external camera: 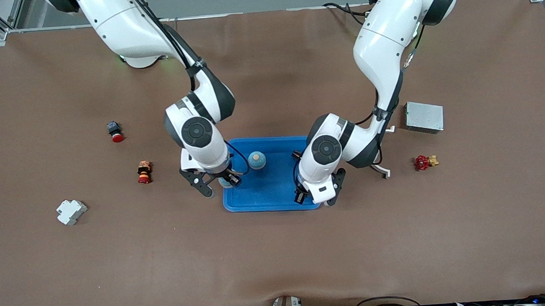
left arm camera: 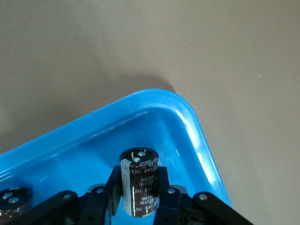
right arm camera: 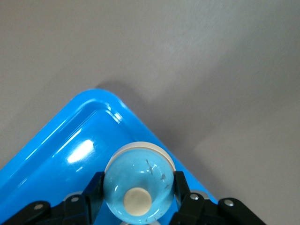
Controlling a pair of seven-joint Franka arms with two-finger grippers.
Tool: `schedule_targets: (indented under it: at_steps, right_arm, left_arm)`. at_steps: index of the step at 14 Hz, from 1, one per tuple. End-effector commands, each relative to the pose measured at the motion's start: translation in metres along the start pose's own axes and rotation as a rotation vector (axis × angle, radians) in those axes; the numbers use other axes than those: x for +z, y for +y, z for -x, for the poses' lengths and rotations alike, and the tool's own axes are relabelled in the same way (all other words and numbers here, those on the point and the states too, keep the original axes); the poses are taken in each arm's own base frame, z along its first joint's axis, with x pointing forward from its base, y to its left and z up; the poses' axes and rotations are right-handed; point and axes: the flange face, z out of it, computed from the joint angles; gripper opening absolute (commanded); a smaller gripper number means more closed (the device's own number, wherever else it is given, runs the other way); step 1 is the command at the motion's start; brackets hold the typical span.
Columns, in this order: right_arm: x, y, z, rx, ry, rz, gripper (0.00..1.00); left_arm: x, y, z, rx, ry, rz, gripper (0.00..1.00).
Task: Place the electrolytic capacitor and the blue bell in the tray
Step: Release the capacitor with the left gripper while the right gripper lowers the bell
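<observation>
Lying on its side, long axis roughly horizontal, a dark-sleeved cylindrical electrolytic capacitor (left arm camera: 139, 182) sits clamped between the left gripper (left arm camera: 139, 199) fingers over a corner of the shallow bright-blue plastic tray (left arm camera: 197, 136). Over another tray corner, the right gripper (right arm camera: 138, 199) grips a round pale-blue bell (right arm camera: 137, 186), its cream button showing at its middle.

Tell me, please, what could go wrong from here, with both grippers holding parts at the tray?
1. The right gripper holds the blue bell right at the rim of the tray, near a corner. Released there, it might catch the rim and tip out onto the table.
2. The left gripper holds the electrolytic capacitor on its side near another corner. It could roll on release, perhaps toward the second capacitor.
</observation>
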Motion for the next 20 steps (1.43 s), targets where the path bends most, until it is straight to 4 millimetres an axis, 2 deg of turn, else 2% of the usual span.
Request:
schedule_targets:
  at_steps: [1, 3, 6, 8, 9, 12, 14, 17, 20]
  right_arm:
    - [0.004, -0.02, 0.015, 0.051, 0.029, -0.007, 0.0]
    - [0.009, -0.028, 0.024, 0.068, 0.034, -0.012, 0.0]
    - [0.021, -0.039, 0.035, 0.095, 0.067, -0.005, 0.0]
    - [0.026, -0.042, 0.036, 0.102, 0.085, 0.01, 0.0]
    - [0.027, -0.042, 0.036, 0.108, 0.085, 0.01, 0.0]
    - [0.034, -0.046, 0.036, 0.148, 0.087, 0.003, 0.0]
    - [0.044, -0.051, 0.037, 0.171, 0.087, -0.004, 0.0]
    - [0.054, -0.059, 0.039, 0.188, 0.085, -0.016, 0.0]
    - [0.055, -0.061, 0.039, 0.205, 0.085, -0.023, 0.0]
  left_arm:
    - [-0.006, 0.005, 0.002, 0.002, 0.018, 0.019, 1.0]
    - [-0.013, 0.006, -0.001, 0.024, 0.044, 0.017, 1.0]
    - [-0.056, 0.009, -0.015, 0.063, 0.108, -0.021, 1.0]
    - [-0.115, 0.013, -0.061, 0.059, 0.136, -0.044, 1.0]
    - [-0.15, 0.012, -0.078, 0.086, 0.133, -0.051, 1.0]
    - [-0.234, 0.001, -0.147, 0.101, 0.106, -0.047, 1.0]
    - [-0.267, -0.013, -0.184, 0.13, 0.085, -0.072, 1.0]
    - [-0.297, -0.038, -0.241, 0.209, 0.06, -0.127, 1.0]
    - [-0.328, -0.075, -0.308, 0.321, -0.014, -0.151, 1.0]
